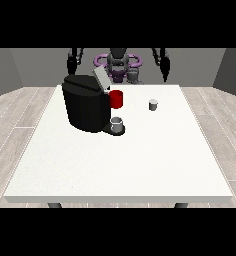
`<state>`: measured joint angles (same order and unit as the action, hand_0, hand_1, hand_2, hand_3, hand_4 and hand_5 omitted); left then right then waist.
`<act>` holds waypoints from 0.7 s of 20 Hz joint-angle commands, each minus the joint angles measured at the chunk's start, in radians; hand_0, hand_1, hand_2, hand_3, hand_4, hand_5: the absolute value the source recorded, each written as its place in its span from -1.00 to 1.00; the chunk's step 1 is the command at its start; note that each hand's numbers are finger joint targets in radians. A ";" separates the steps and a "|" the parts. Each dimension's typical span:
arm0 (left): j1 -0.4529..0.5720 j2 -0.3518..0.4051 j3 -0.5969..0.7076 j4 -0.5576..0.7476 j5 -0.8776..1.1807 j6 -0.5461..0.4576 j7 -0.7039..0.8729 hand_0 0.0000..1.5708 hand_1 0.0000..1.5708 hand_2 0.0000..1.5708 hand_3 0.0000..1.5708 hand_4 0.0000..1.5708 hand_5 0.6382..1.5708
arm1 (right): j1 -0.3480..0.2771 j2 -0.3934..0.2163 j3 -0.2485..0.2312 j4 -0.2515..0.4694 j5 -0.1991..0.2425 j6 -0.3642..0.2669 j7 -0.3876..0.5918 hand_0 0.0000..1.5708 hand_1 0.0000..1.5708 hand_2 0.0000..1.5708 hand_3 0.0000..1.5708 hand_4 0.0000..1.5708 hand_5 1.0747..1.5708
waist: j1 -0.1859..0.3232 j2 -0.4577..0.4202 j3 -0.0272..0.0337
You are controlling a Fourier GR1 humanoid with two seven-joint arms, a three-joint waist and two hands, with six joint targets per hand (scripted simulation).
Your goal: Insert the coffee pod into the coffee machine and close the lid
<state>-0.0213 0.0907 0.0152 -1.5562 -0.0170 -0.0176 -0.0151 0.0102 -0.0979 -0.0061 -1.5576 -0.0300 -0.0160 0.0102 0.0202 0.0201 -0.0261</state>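
The small grey cylindrical coffee pod (153, 104) stands upright near the white table's (140, 165) far edge, well apart from the boxy matte-black coffee machine (85, 102), whose grey lid (101, 78) is tilted up. A grey cup (117, 124) sits on its base, below a red cylinder (116, 99). Toward the near edge the tabletop is open. Both black hands (71, 64) (164, 65) hang raised behind the far edge; whether their fingers are apart or together cannot be told.

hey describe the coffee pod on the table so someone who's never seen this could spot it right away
Start at the big black coffee machine on the white table. Look toward the view's right, past its red part: the coffee pod is the small grey cylinder standing alone. The grey cup sits on the machine's base instead.
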 commanded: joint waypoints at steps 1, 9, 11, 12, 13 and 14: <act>0.042 0.002 -0.036 0.009 -0.022 -0.034 -0.059 -1.00 -1.00 -1.00 -1.00 -1.00 1.00 | -0.036 0.033 0.003 0.019 0.031 -0.056 0.008 -1.00 -1.00 -1.00 -1.00 -1.00 1.00 | 0.025 -0.014 0.0259; 0.044 0.205 -0.062 0.003 -0.148 -0.163 -0.171 -1.00 -1.00 -1.00 -1.00 -1.00 1.00 | 0.007 0.013 -0.011 0.031 0.150 -0.155 -0.057 -1.00 -1.00 -1.00 -1.00 -1.00 1.00 | -0.020 -0.034 0.0254; 0.020 0.231 -0.055 0.012 -0.181 -0.166 -0.184 -1.00 -1.00 -1.00 -1.00 -1.00 1.00 | -0.011 0.021 -0.008 0.065 0.174 -0.171 -0.112 -1.00 -1.00 -1.00 -1.00 -1.00 1.00 | -0.011 -0.004 0.0259; -0.005 0.236 -0.055 0.029 -0.216 -0.144 -0.172 -1.00 -1.00 -1.00 -1.00 -1.00 1.00 | -0.023 0.012 -0.009 0.054 0.174 -0.170 -0.065 -1.00 -1.00 -1.00 -1.00 -1.00 1.00 | -0.035 0.005 0.0258; -0.032 0.263 -0.024 0.080 -0.194 -0.177 -0.137 -1.00 -1.00 -1.00 -1.00 -1.00 1.00 | -0.053 0.017 0.025 -0.006 0.181 -0.158 -0.004 -1.00 -1.00 -1.00 -1.00 -1.00 1.00 | -0.061 0.001 0.0255; -0.041 0.276 -0.052 0.040 -0.220 -0.192 -0.107 -1.00 -1.00 -1.00 -1.00 -1.00 1.00 | -0.026 0.028 0.009 0.062 0.182 -0.171 -0.078 -1.00 -1.00 -1.00 -1.00 -1.00 1.00 | -0.048 0.013 0.0263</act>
<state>-0.0165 0.3087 -0.0406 -1.5385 -0.1891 -0.1781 -0.1461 -0.0077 -0.0852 -0.0101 -1.5162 0.1155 -0.1550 -0.0437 -0.0058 0.0072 -0.0010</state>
